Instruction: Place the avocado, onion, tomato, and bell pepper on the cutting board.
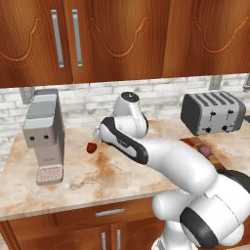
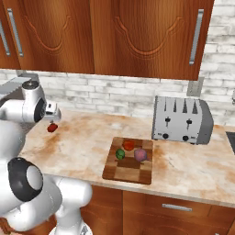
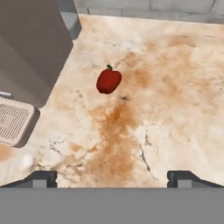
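Fingers [image 3: 112, 177] hang wide apart, empty, above the tabletop [image 3: 175, 109], probably lining up on the pepper [image 3: 108, 81] lying near the coffee machine [image 3: 30, 52]. Farther off, avocado [image 2: 120, 154], tomato [image 2: 129, 145] and onion [image 2: 141, 155] already sit on the board [image 2: 128, 172].
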